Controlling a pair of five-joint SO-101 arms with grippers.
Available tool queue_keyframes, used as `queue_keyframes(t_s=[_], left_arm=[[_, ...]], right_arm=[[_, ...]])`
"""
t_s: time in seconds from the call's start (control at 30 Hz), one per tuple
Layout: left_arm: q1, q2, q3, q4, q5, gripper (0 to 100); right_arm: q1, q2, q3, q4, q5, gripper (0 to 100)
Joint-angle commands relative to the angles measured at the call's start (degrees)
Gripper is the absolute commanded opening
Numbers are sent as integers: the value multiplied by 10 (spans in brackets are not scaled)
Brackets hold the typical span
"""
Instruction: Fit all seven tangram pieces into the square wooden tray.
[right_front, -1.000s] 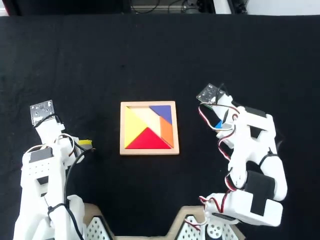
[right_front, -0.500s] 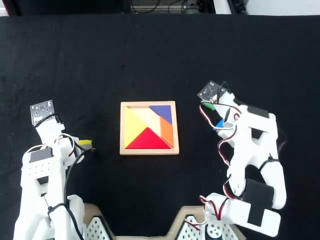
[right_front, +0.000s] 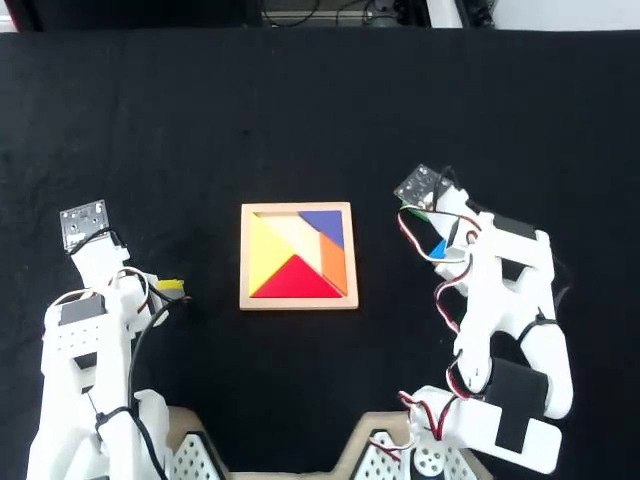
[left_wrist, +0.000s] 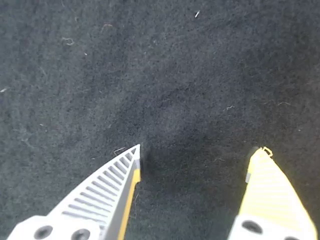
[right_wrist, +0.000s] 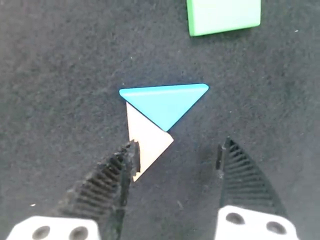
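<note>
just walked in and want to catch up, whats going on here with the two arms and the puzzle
Two robot arms are filling a square wooden tray with coloured puzzle pieces, and several already lie in it. The right arm hangs over three loose pieces on the black cloth. Its jaws are open above a pale triangle that touches a blue triangle, with a green square beyond. The left arm is off to the tray's other side, jaws open over bare cloth, holding nothing.

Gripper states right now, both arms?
Left gripper: open, empty, above black cloth.
Right gripper: open, empty, over the small pale triangular piece touching the light blue triangular piece.
</note>
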Motion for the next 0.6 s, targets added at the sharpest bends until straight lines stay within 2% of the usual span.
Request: queue_keyframes(t_s=[0.0,0.23,0.47,0.57], left_arm=[[6,-4,-2,-4,-7,332],[6,-4,-3,-4,-7,332],[6,-4,-3,-4,-7,332],[6,-4,-3,-4,-7,332]], right_arm=[[-1,6,-6,-10,3,261],[-3,46,-3,-32,12,261],[-28,36,-2,0,12,259],[-33,40,0,1,13,193]])
